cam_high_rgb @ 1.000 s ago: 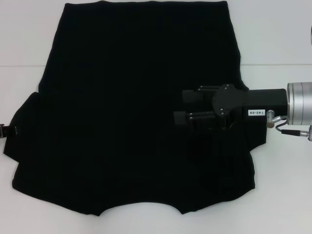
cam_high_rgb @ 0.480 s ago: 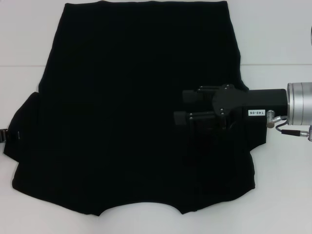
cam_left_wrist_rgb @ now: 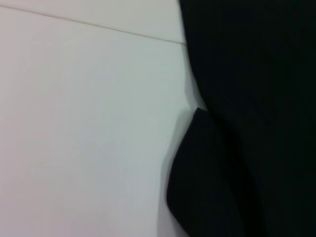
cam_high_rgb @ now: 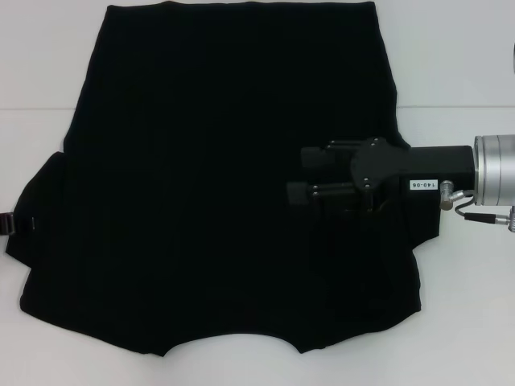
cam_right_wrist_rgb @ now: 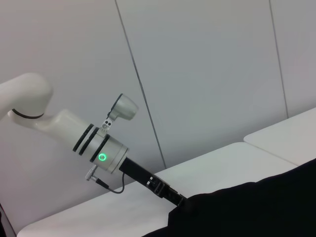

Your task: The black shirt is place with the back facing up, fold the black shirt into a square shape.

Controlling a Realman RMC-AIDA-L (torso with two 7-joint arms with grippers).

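Observation:
The black shirt (cam_high_rgb: 209, 177) lies spread flat on the white table (cam_high_rgb: 459, 64), plain side up, sleeves out to both sides and collar toward the near edge. My right gripper (cam_high_rgb: 307, 174) reaches in from the right, over the shirt's right half beside the sleeve, its two fingers apart. Only a sliver of my left gripper (cam_high_rgb: 8, 223) shows, at the tip of the left sleeve on the picture's edge. The right wrist view shows the left arm (cam_right_wrist_rgb: 106, 153) meeting the shirt's edge (cam_right_wrist_rgb: 256, 207). The left wrist view shows the shirt's side and sleeve (cam_left_wrist_rgb: 256, 123).
White tabletop surrounds the shirt, with a seam line (cam_high_rgb: 451, 107) running across it behind the right arm. A pale wall (cam_right_wrist_rgb: 207, 74) stands behind the left arm.
The left gripper has slipped a little further out of sight at the left sleeve. The right gripper and the shirt have barely moved.

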